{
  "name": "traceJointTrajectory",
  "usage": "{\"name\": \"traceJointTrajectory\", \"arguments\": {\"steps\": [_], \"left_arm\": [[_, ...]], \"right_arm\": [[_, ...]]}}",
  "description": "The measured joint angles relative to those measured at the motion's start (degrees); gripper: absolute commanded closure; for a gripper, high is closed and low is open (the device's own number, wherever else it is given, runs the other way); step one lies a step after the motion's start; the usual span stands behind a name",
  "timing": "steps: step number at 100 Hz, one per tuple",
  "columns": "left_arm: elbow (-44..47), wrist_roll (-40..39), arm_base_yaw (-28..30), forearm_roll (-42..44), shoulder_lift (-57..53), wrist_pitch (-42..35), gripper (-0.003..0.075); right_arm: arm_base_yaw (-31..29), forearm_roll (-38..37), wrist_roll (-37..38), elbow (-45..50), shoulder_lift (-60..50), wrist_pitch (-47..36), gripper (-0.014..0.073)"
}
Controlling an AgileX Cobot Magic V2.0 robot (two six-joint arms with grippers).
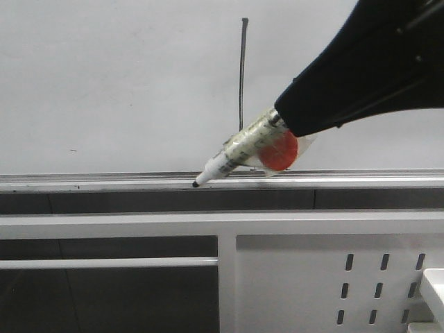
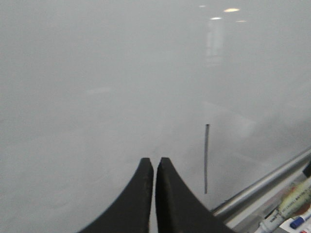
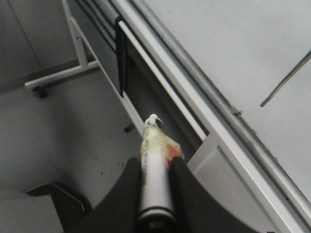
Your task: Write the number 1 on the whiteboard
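Whiteboard [image 1: 125, 76] fills the upper half of the front view, its number 1 [image 1: 243, 73] a thin vertical stroke above the silver ledge [image 1: 104, 182]. Right gripper [image 3: 158, 167] pinches a marker [image 1: 236, 154], print possibly unreadable. Only the left wrist view shows the left gripper [image 2: 154, 167], fingers pressed together.

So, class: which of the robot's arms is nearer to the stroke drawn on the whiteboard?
Right. In the front view the right gripper, clamping the marker, sits just beside the stroke's lower end. The left gripper isn't in that view.
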Motion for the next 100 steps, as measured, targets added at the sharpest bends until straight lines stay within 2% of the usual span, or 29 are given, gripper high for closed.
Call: {"name": "traceJointTrajectory", "arguments": {"steps": [8,12,30,36,72,100], "left_arm": [[0.00,-0.61,-1.20,7.12,2.50,-2.67,0.0716],[0.00,-0.71,-1.88,10.68,4.25,-3.20,0.0681],[-0.41,-0.73,-4.08,19.87,14.01,-6.45,0.0420],[-1.46,-0.73,-4.27,20.67,17.23,-7.28,0.0379],[-11.38,-0.73,-4.41,27.26,34.45,-12.40,0.0374],[-13.85,-0.73,-4.41,27.86,39.50,-16.81,0.0389]], "right_arm": [[0.26,-1.39,0.00,-2.56,0.12,5.50,0.0663],[0.36,-1.97,0.00,-4.04,0.36,7.71,0.0663],[0.36,-2.79,0.00,-10.38,1.97,15.87,0.0663],[0.36,-2.78,0.00,-12.23,2.61,17.47,0.0663],[2.26,-2.91,0.00,-21.86,9.63,23.04,0.0663],[3.84,-2.91,-0.13,-24.68,11.45,23.42,0.0663]]}}
